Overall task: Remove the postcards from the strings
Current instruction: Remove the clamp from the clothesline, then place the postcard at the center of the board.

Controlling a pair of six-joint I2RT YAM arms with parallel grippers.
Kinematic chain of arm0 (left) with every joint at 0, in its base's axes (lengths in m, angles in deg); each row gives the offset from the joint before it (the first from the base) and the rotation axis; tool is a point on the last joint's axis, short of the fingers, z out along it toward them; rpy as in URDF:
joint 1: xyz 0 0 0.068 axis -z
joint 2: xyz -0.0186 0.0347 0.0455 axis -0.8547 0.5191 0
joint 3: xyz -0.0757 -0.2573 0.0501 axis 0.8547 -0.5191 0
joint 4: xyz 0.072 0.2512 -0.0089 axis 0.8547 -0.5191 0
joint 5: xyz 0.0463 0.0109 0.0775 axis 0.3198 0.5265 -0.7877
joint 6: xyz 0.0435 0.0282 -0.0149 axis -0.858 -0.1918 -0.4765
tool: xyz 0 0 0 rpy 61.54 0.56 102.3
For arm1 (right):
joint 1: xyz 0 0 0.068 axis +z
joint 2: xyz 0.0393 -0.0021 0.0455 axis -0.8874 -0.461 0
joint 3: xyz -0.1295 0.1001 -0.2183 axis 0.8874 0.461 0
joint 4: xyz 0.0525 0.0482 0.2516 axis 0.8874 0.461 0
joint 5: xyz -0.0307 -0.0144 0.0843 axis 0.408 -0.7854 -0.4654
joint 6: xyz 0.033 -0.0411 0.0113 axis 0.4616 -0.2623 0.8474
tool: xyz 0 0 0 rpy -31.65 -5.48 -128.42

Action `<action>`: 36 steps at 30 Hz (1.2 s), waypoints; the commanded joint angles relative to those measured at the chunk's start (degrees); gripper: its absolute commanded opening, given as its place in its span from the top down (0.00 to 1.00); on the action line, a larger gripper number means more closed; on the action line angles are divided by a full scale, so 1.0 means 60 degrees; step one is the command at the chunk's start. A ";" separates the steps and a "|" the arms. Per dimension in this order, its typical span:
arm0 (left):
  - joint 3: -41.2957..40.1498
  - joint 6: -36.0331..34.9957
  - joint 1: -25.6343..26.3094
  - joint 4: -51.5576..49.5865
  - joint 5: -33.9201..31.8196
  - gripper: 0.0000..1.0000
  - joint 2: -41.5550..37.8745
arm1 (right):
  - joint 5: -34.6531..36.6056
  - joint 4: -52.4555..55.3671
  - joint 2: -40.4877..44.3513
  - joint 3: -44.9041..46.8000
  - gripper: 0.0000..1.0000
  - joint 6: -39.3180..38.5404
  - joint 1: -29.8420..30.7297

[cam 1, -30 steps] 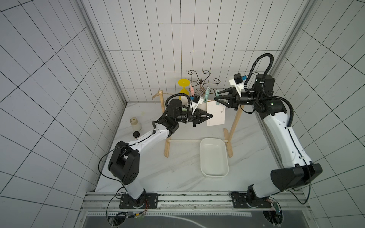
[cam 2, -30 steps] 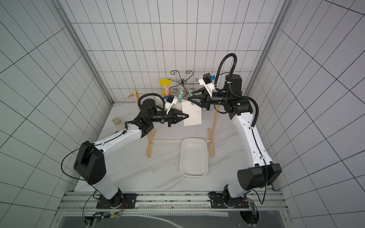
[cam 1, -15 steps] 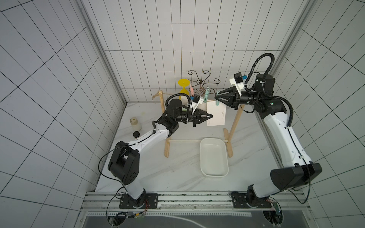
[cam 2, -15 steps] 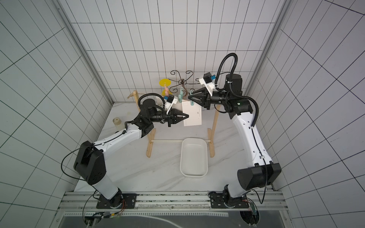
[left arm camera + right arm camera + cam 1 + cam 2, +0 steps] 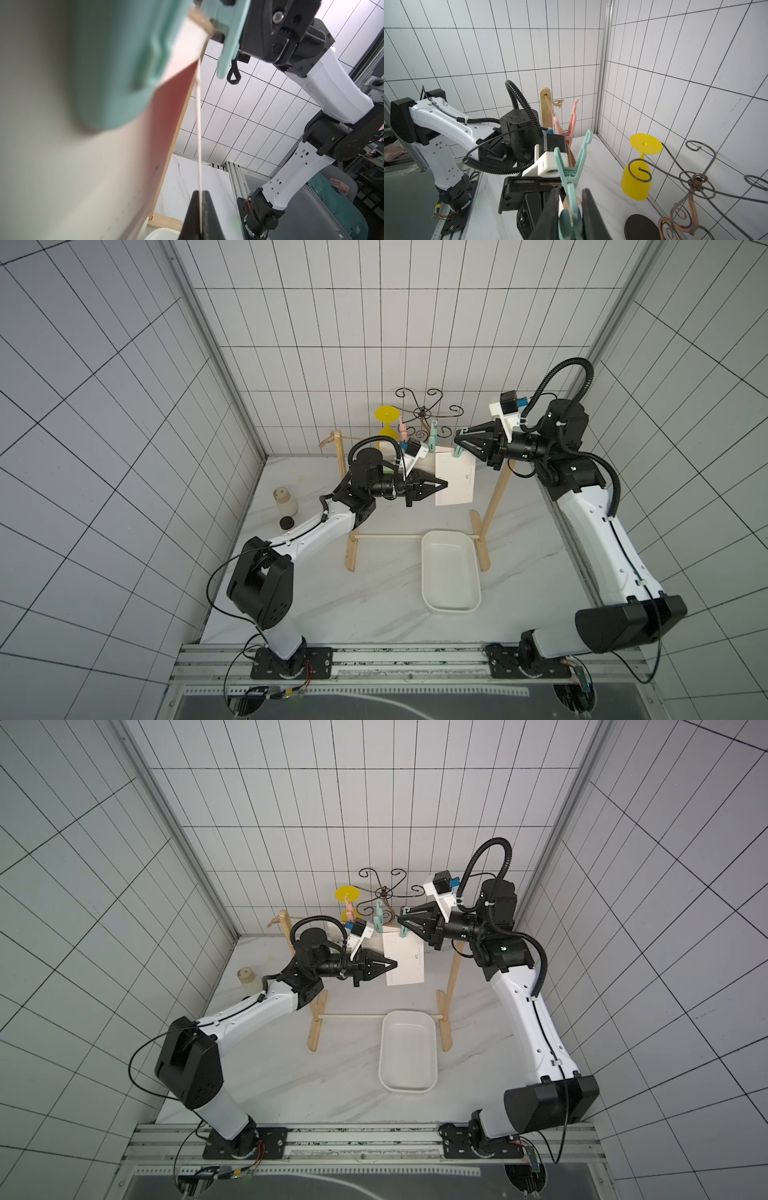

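1. Bench [image 5: 374, 593]. It carries everything below.

2. Rack [image 5: 496, 497]. Two wooden posts stand on flat feet at the back of the bench.

3. Tray [image 5: 451, 572]. White and apparently empty, it lies in front of the rack, just beside the foot on the right arm's side.

4. Postcards [image 5: 457, 483]. One card hangs between the rack's posts, nearer the post on the right arm's side. At least one other card can be made out behind the left hand.

5. Left hand [image 5: 444, 484]. It is closed on the card's side edge, the one facing the post on the left arm's side. The left wrist view shows the thin edge pinched between the fingers [image 5: 209, 220].

6. Right hand [image 5: 457, 438]. At the top of the rack, it is closed on the handles of a teal peg [image 5: 227, 47] at the card's upper corner.

7. Second teal peg [image 5: 433, 438]. It stands above the card's other upper corner. Whether it bites the card cannot be told.

8. String [image 5: 551, 108]. Tan twine runs between the tops of the rack's posts, and the pegs sit on it.

9. Procedure (judgement). The step in hand appears to be releasing the peg.
- Squeeze the handles fully before any pull. A half-open peg would likely tear the card, or drag the string and tip the rack.
- Support the card with the left hand, without tension.
- Once the peg's mouth clears the card, draw the card downward in its own plane.
- Check the second peg before carrying the card to the tray.
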 commanded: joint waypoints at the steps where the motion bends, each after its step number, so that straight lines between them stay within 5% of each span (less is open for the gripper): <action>1: -0.0098 0.0118 0.0053 0.0024 -0.0106 1.00 -0.0235 | 0.0186 -0.1688 0.0359 0.0596 1.00 0.0944 -0.0026; 22: -0.1218 0.0060 0.0235 0.0447 -0.0629 1.00 -0.1279 | 0.0988 -0.5369 0.0887 0.1619 1.00 0.3363 -0.0011; 36: -0.3394 0.0570 0.0364 0.0735 -0.2288 1.00 -0.3612 | 0.2089 -0.4145 0.3738 0.3788 1.00 0.3141 0.0895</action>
